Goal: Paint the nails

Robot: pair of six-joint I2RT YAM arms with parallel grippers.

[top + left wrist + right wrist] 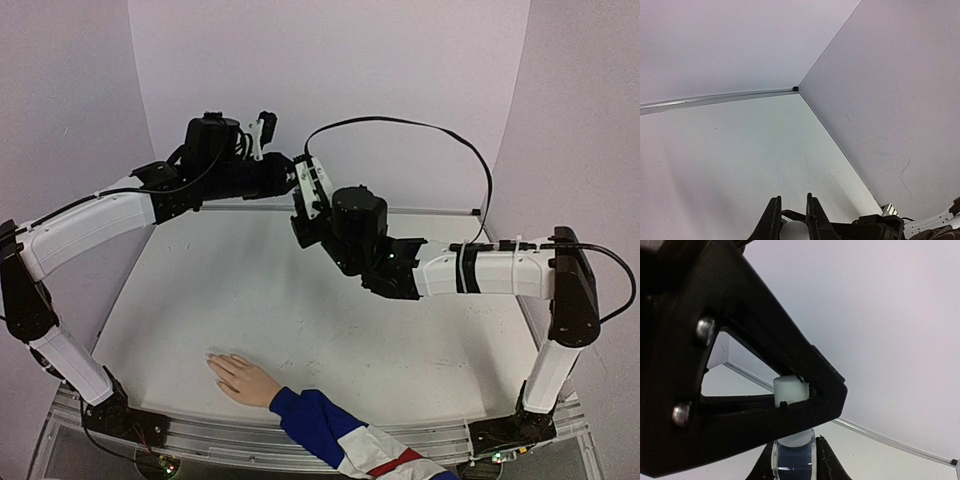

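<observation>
A pale flesh-coloured hand [243, 380] with a blue, white and red sleeve [345, 438] lies palm down at the table's near edge. Its tiny nails [212, 357] point left and are too small to make out. Both grippers meet in the air at the back centre, far from the hand. My right gripper [794, 456] is shut on a small blue bottle [794, 462] and holds it upright. My left gripper [791, 217] is shut on the bottle's white cap [790, 389]; the cap also shows in the left wrist view [794, 232]. From above, the left gripper [288, 180] and right gripper [306, 205] hide the bottle.
The white table [250, 300] has lilac walls on three sides and a metal rail [430, 211] along the back. A black cable [420, 125] loops above the right arm. The arm bases stand at the near corners.
</observation>
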